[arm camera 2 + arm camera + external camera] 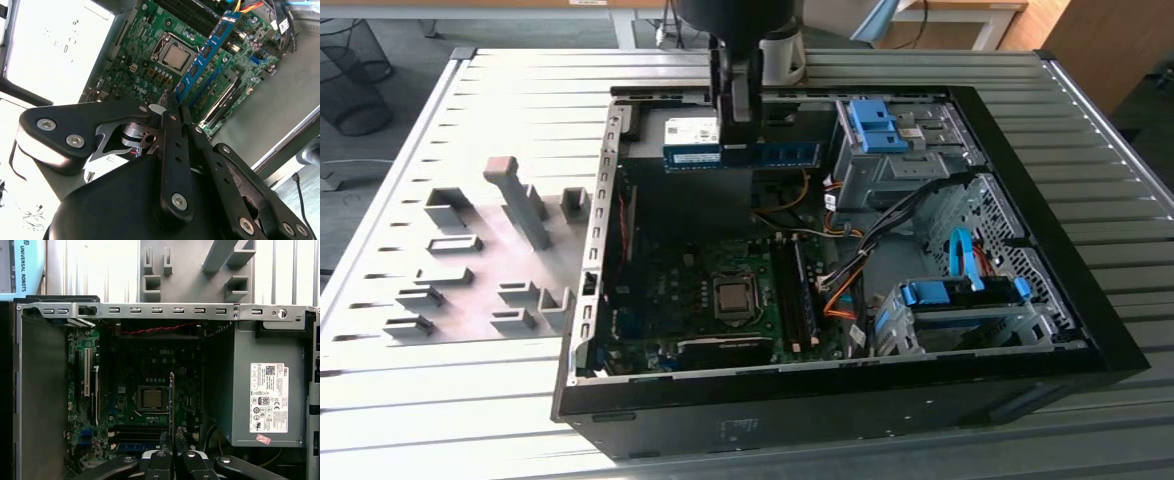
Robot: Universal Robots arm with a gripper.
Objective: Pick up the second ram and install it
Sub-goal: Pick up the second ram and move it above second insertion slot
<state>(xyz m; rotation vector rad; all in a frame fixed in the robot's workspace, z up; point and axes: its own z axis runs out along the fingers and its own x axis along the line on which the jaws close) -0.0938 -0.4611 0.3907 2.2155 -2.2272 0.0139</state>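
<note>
The second ram (744, 155), a slim blue-green stick with a pale label, hangs level over the back of the open computer case (1067, 300). My gripper (742, 138) is shut on its upper edge from above. In the second wrist view the ram (207, 50) runs away from the fingertips (172, 107) above the motherboard (145, 65), beside the processor socket (175, 56). In the first wrist view the ram (172, 400) appears edge-on, clamped between the fingers (161, 460). The memory slots (795, 290) lie to the exterior view's right of the socket (735, 296), well below the stick.
A grey fixture plate with raised blocks (480, 270) lies to the exterior view's left of the case. Blue drive-bay clips (874, 125) (961, 292), orange cables (843, 290) and the metal drive cage (987, 220) crowd the case's right side. The power supply (260, 395) flanks the board.
</note>
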